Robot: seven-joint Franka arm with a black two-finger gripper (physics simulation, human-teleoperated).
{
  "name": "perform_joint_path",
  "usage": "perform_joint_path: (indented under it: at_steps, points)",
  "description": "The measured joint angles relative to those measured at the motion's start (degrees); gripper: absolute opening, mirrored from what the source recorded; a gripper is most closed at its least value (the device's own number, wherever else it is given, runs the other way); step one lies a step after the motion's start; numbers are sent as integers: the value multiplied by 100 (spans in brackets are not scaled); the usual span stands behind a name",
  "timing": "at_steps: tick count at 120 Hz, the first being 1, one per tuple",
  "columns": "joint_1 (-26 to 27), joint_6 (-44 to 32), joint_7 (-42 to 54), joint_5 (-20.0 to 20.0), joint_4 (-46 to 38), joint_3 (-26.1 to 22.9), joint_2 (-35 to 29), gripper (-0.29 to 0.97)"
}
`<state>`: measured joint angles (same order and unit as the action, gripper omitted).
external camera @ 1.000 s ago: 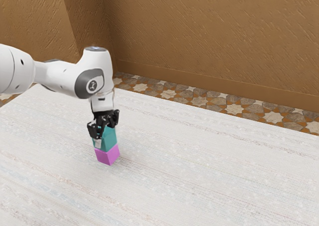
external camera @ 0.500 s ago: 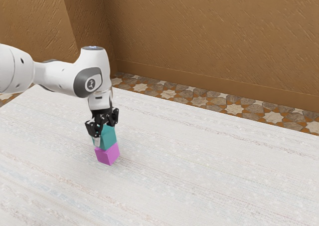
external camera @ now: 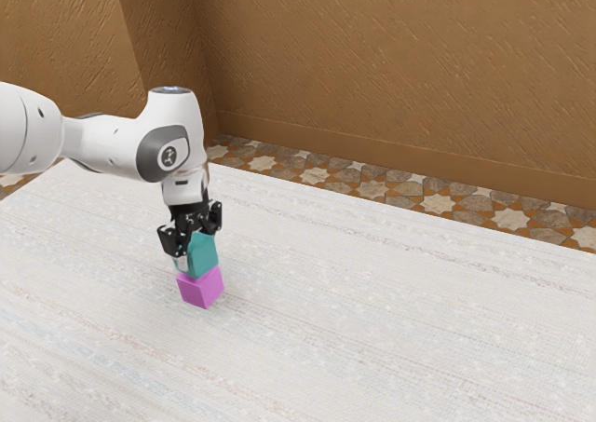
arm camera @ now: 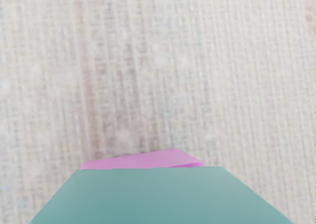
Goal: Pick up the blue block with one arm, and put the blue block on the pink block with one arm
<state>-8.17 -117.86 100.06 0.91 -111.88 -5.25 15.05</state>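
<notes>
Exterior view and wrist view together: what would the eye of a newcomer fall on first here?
First the small tower: the blue block stands on the pink block, on the pale table, in the exterior view's left half. Next the white arm and its black gripper, closed on the blue block. Behind the table are brown walls and a star-patterned tiled floor.

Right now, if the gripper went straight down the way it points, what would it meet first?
The pink block, just beneath the blue block held in the gripper. The gap between them is hard to judge.
</notes>
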Motion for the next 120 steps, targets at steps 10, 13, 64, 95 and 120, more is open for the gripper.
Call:
perform_joint_path:
  at_steps: [10, 13, 64, 95, 120]
  points:
    - [-1, 28, 29, -2, -1, -1, 1, 52]
    - [0, 34, 37, -2, -1, 0, 1, 54]
    - [42, 483, 109, -235, 1, -35, -1208, 66]
    - [863, 2293, -962, 54, 2090, 487, -1722, 67]
    - [1589, 3276, -2104, 148, 2483, 794, -1565, 68]
